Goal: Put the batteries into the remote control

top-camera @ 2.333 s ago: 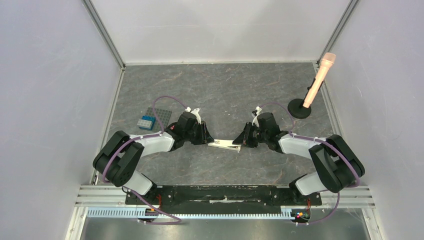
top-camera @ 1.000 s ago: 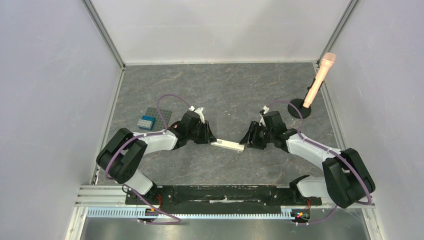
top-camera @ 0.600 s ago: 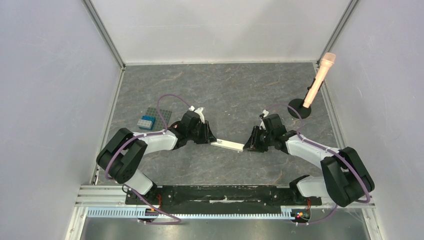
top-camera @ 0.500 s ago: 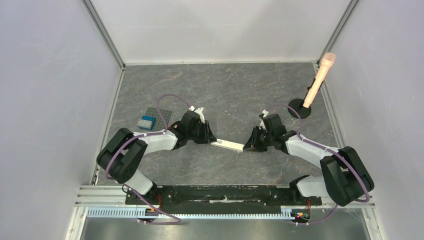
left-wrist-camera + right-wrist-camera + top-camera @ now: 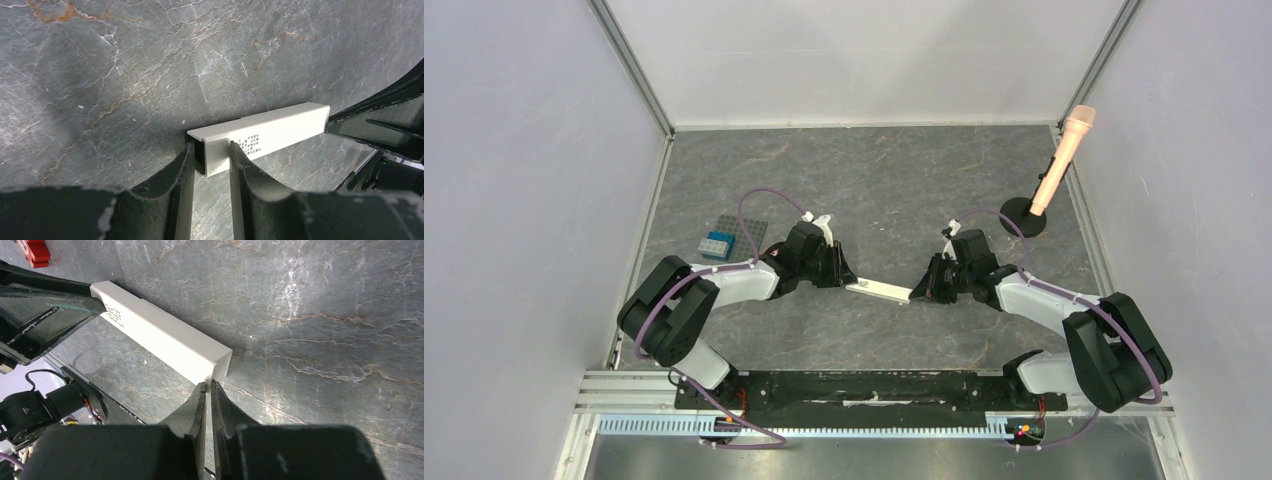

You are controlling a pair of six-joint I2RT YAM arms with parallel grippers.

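The white remote control (image 5: 879, 291) lies on the grey stone table between my two grippers. My left gripper (image 5: 844, 280) is shut on its left end. In the left wrist view (image 5: 212, 160) the fingers clamp that end of the remote control (image 5: 265, 132), which has a dark hollow opening and small print on its side. My right gripper (image 5: 916, 293) is shut. In the right wrist view (image 5: 207, 386) its tips touch the lower corner of the right end of the remote control (image 5: 160, 335). No batteries are in view.
A grey studded plate (image 5: 742, 233) with a blue brick (image 5: 715, 243) lies at the left. A pink microphone (image 5: 1061, 150) on a black base (image 5: 1024, 216) stands at the back right. A red toy part (image 5: 34, 252) shows beyond the left gripper.
My right arm swung outward and its gripper shifted slightly right, then settled against the remote's right end. The remote shifted a little to the right. The left gripper kept its hold.
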